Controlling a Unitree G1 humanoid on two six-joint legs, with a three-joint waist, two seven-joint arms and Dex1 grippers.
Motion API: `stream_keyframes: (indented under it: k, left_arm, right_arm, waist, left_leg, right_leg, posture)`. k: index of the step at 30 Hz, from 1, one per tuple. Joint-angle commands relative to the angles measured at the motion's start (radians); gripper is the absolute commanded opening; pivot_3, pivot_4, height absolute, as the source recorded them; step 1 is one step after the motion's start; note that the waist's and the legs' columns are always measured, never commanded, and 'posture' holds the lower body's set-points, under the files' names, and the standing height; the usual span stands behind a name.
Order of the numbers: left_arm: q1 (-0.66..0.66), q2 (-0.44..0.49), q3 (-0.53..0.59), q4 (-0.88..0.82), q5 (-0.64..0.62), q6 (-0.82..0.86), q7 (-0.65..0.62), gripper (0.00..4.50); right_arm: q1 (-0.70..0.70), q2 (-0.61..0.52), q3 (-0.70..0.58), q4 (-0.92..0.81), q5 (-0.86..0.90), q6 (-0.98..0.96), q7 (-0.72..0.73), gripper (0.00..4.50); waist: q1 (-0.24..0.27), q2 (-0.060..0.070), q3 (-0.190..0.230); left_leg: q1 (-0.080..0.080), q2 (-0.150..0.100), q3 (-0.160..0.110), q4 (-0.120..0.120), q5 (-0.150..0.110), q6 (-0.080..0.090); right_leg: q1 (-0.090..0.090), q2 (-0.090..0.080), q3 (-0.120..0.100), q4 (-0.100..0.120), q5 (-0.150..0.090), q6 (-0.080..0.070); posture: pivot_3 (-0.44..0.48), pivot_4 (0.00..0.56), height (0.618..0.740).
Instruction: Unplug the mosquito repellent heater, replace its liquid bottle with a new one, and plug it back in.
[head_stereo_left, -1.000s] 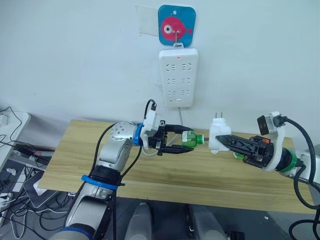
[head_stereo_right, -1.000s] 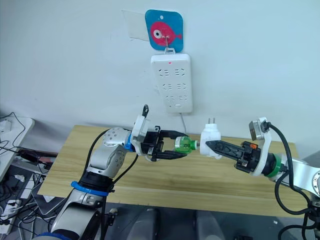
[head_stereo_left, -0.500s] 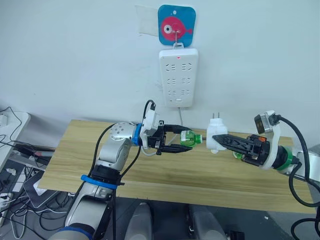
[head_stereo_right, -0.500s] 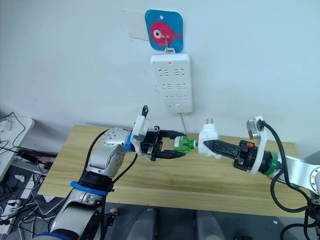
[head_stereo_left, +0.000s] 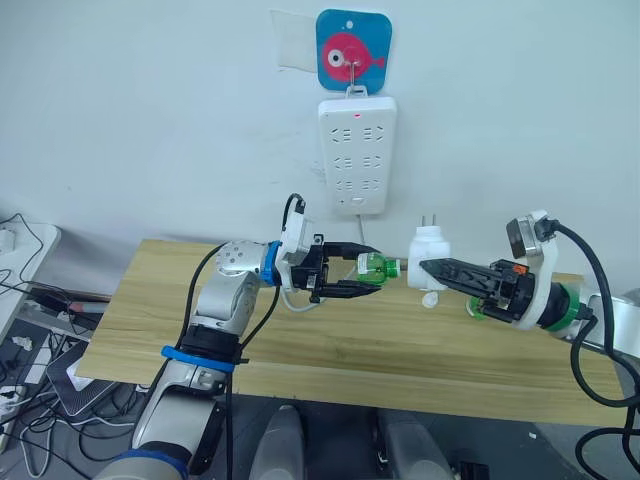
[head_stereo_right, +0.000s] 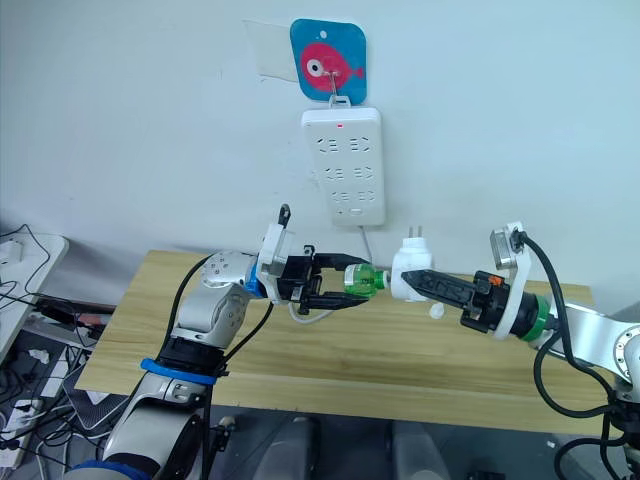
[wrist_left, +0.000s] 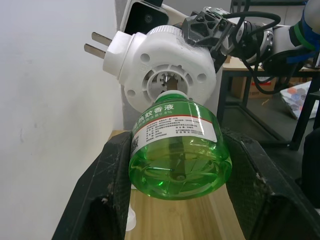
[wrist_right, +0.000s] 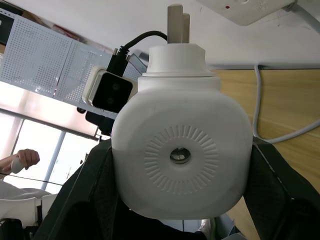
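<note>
Above the table (head_stereo_left: 330, 345), bottle (head_stereo_left: 372, 266) neck now meeting heater (head_stereo_left: 428, 248)

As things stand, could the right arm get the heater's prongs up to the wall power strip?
Probably not yet. The right gripper holds the heater, but the green bottle in the left gripper is at its socket. The power strip hangs unobstructed above.
</note>
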Motion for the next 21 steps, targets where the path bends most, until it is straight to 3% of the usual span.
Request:
stream_keyframes:
  k: [1,21]
  left_arm:
    - [-0.027,-0.030,-0.032,-0.021,0.007,-0.020,-0.005,2.23]
    - [-0.030,-0.030,-0.033,-0.015,0.014,-0.028,-0.020,2.23]
  right_arm:
    - [-0.032,0.016,0.029,-0.070,0.028,0.015,0.010,2.96]
    - [0.063,-0.082,0.000,-0.043,0.028,0.072,0.147,2.96]
  waist:
    - [0.001,0.000,0.000]
    - [0.001,0.000,0.000]
  left_leg:
    - [0.000,0.000,0.000,0.000,0.000,0.000]
    - [0.000,0.000,0.000,0.000,0.000,0.000]
  right_leg:
    - [0.000,0.000,0.000,0.000,0.000,0.000]
    - [0.000,0.000,0.000,0.000,0.000,0.000]
  posture:
    - [0.013,0.223,0.740]
    - [0.011,0.222,0.740]
